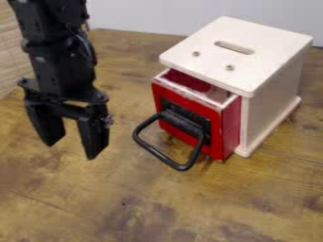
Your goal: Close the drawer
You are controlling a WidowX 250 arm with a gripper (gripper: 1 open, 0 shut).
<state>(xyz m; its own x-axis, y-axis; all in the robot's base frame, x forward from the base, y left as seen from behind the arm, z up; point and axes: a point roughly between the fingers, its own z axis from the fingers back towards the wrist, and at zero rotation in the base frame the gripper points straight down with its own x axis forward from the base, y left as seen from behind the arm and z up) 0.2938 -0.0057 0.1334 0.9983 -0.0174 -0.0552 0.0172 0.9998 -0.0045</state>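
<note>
The red drawer (192, 106) with a black front panel sits pulled partway out of the cream-white cabinet (259, 66) at the right. Its large black loop handle (168, 144) hangs out in front, down toward the table. My black gripper (71, 139) hangs to the left of the handle, pointing down, a short gap away from it. Its two fingers (93, 132) stand apart with nothing between them, so it is open.
The cabinet stands on a wooden table (190, 203), its top having a slot (232, 45) and two small screws. A pale wall runs behind the table. My arm rises out of the top left of the view.
</note>
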